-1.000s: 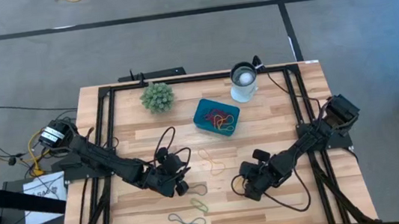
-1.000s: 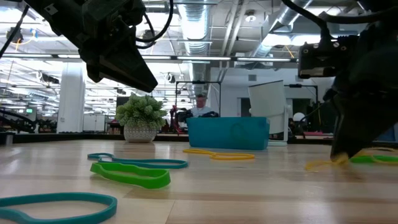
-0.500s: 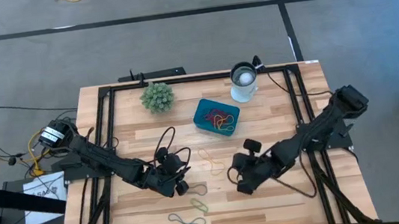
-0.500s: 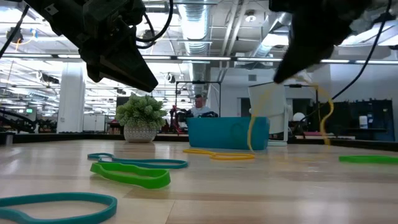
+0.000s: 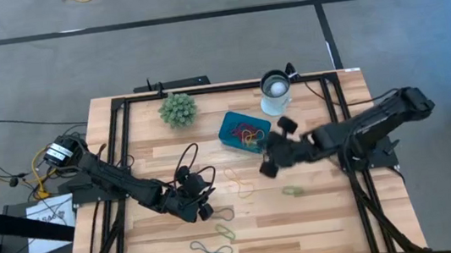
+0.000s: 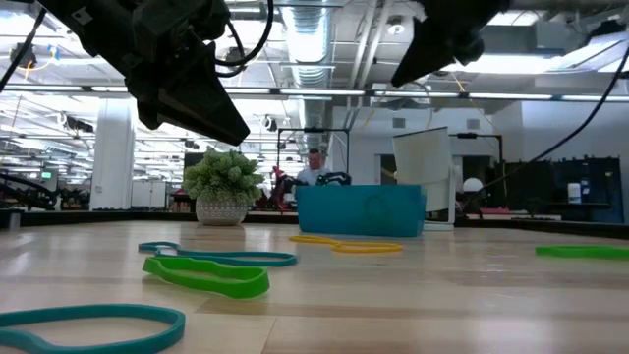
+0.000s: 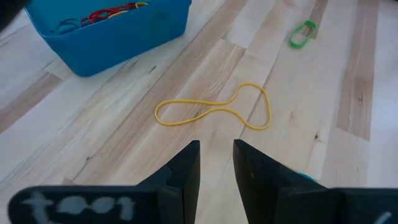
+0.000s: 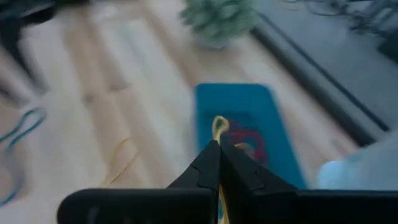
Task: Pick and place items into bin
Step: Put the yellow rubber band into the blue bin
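The teal bin (image 5: 245, 132) stands far of the table's middle with several coloured bands inside. My right gripper (image 5: 265, 158) hangs above its near right side, shut on a yellow rubber band (image 8: 219, 124); the bin (image 8: 239, 121) lies right ahead of it. My left gripper (image 5: 204, 205) hovers left of the middle, slightly open and empty (image 7: 216, 155). Loose bands lie flat on the table: a yellow one (image 5: 238, 181), a green one (image 5: 291, 191), and green (image 5: 225, 231) and blue (image 5: 208, 248) ones nearer the front. My right gripper pinches the yellow band between its two shut fingertips. A small loop of it (image 8: 219, 123) sticks out past the tips, and a strand (image 8: 221, 200) runs back between the fingers. The band is lifted clear of the table, over the bin.
A spiky green plant (image 5: 177, 109) and a white cup (image 5: 275, 89) stand along the far edge. In the low view the bin (image 6: 361, 209) sits beyond the yellow band (image 6: 344, 244), with green (image 6: 206, 275) and teal (image 6: 79, 323) bands in front.
My right gripper has risen from the table's near right part with the yellow band and gone toward the far edge, up to the bin. The band has been lifted clear of the table; half a second ago it hung long below the fingers.
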Action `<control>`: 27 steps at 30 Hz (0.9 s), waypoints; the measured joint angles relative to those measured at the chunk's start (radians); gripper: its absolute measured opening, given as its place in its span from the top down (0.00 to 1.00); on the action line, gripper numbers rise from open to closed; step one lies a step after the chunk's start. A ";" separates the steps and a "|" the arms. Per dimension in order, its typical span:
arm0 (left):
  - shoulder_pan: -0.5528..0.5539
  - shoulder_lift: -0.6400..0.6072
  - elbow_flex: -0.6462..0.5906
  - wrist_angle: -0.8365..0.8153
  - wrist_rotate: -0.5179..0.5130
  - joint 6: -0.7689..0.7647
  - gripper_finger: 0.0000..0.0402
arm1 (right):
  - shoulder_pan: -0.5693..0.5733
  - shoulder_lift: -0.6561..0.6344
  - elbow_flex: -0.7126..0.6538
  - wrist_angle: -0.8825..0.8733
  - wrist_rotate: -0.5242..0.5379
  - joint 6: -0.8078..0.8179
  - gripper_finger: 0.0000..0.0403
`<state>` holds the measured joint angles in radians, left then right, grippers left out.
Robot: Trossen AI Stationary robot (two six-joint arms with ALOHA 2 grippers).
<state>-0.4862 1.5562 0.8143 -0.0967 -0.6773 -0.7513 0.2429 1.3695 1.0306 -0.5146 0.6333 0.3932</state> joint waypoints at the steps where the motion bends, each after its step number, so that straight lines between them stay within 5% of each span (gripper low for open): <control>1: 0.000 0.000 0.000 0.000 0.000 0.003 0.79 | -0.024 -0.012 0.000 0.000 0.001 -0.013 1.00; 9: 0.000 0.000 0.000 -0.004 0.000 0.005 0.79 | -0.144 -0.018 0.000 0.004 -0.005 -0.035 1.00; 27: 0.000 0.000 0.000 -0.024 0.000 0.007 0.79 | -0.226 0.275 0.000 0.006 -0.009 -0.054 0.98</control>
<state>-0.4864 1.5562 0.8139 -0.1205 -0.6773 -0.7444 0.0171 1.6445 1.0302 -0.5087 0.6246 0.3390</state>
